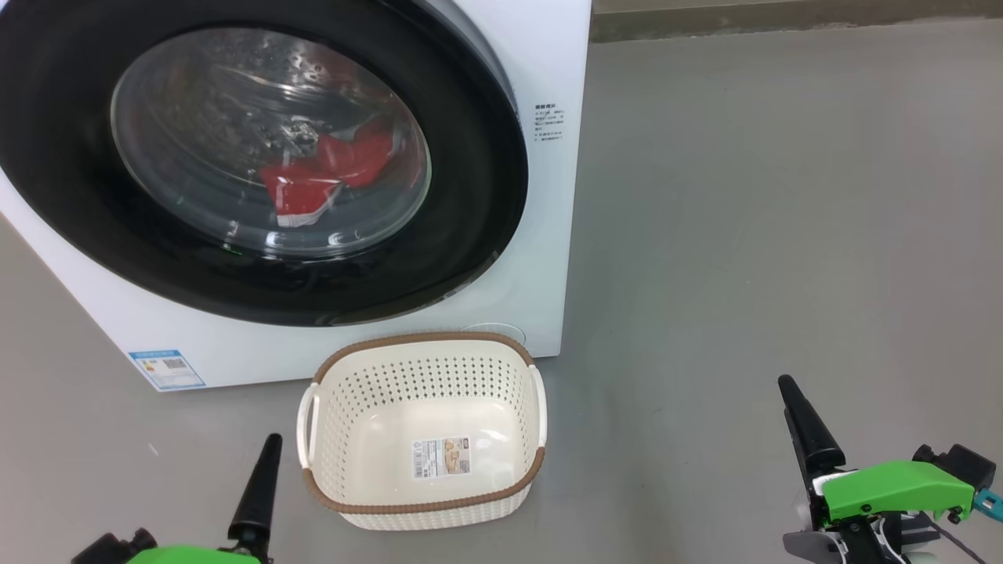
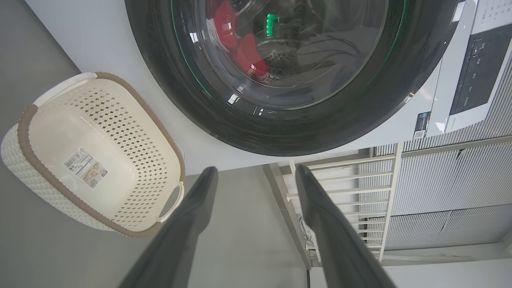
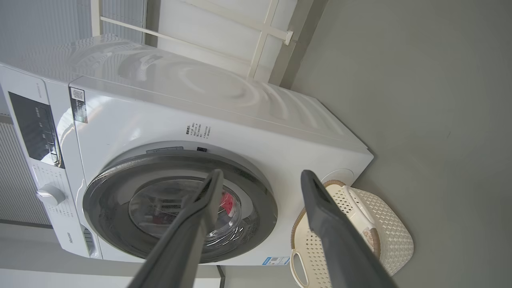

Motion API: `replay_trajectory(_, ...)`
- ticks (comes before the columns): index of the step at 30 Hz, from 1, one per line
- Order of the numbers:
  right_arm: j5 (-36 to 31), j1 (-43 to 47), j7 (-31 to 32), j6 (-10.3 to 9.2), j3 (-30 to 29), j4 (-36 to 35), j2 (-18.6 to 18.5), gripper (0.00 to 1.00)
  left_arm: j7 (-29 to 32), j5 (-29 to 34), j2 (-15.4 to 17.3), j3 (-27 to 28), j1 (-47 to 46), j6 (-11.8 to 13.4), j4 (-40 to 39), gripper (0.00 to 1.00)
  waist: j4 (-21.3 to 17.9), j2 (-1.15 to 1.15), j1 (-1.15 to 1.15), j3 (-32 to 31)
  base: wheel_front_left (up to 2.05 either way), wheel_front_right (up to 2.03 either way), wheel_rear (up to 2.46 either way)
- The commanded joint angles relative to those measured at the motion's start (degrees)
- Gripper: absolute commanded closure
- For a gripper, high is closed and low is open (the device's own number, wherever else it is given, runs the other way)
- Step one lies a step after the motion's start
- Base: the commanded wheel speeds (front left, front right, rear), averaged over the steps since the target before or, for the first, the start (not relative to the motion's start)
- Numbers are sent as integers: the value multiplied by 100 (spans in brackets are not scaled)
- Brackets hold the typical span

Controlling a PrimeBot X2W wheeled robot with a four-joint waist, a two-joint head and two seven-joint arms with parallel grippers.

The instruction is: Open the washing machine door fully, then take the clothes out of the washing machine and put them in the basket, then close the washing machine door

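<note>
A blue label (image 1: 167, 370) is seen on the washing machine (image 1: 548, 196), a barcode sticker (image 1: 443, 457) in the basket (image 1: 423, 338); left gripper (image 2: 256, 170) and right gripper (image 3: 262, 173) are spread wide.

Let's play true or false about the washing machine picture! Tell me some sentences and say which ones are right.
1. The washing machine door is slightly ajar. True.
2. The red clothes lie in the basket. False: they sit inside the washing machine, behind the door's glass; the basket holds no clothes.
3. The basket stands on the floor in front of the washing machine. True.
4. The left gripper grips the basket's handle. False: it is open and apart from the basket.
5. The right gripper is open and holds nothing. True.
</note>
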Motion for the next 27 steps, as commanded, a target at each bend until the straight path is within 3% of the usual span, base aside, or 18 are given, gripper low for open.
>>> replay_trajectory(1,-158,-294,-48,0,53,-114,-68,0,-62,126,57,44,-291,-14,-168,0,1,0,0,1,0,0,0)
replay_trajectory(27,-2267,-625,-487,0,346,-43,-100,0,-503,2197,45,10,-527,101,-367,0,-7,0,-1,-14,0,0,0)
